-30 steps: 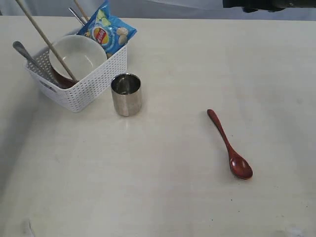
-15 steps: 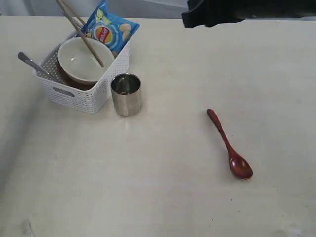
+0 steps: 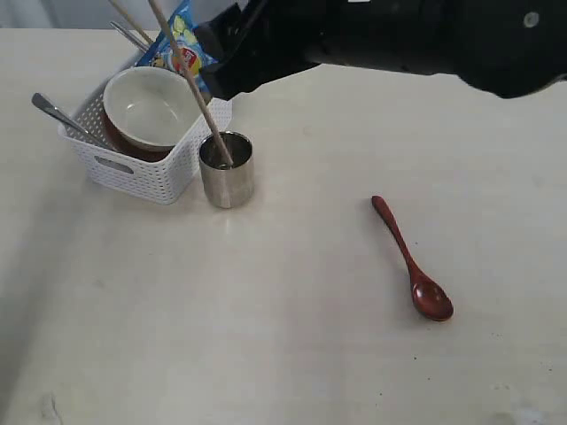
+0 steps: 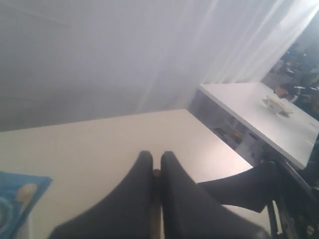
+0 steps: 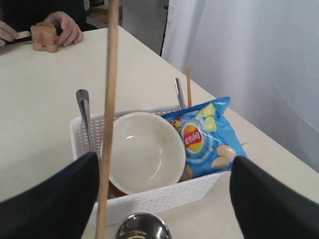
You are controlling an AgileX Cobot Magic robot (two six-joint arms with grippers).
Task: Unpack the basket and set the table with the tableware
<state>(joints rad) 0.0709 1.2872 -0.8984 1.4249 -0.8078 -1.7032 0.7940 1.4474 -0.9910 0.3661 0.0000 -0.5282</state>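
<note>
The white basket point(image 3: 142, 173) point(image 5: 149, 199) stands at the table's point(image 3: 310, 336) far left. It holds a cream bowl point(image 3: 146, 106) point(image 5: 144, 149) over a reddish plate point(image 3: 111, 137), steel handles point(image 3: 58, 113) point(image 5: 84, 114) and a chopstick point(image 3: 128, 19) point(image 5: 188, 84). Another chopstick point(image 3: 199, 102) point(image 5: 107, 124) slants down in the air in front of the steel cup point(image 3: 227, 173) point(image 5: 143, 229) beside the basket. My left gripper point(image 4: 156, 155) is shut on a thin brown stick, apparently that chopstick. My right gripper point(image 5: 164, 164) point(image 3: 226, 66) hangs open above the basket and cup, holding nothing. The red spoon point(image 3: 412, 261) lies on the table at the right.
A blue chip bag point(image 3: 177, 53) point(image 5: 204, 139) leans in the basket's far corner. My black right arm point(image 3: 399, 44) spans the top of the exterior view. A person's hands with a wooden block point(image 5: 47, 37) rest on the table beyond the basket.
The slanted chopstick has swung right, its lower end going from over the bowl to in front of the cup. The basket turned slightly. My right arm has come in from the right over the basket.
</note>
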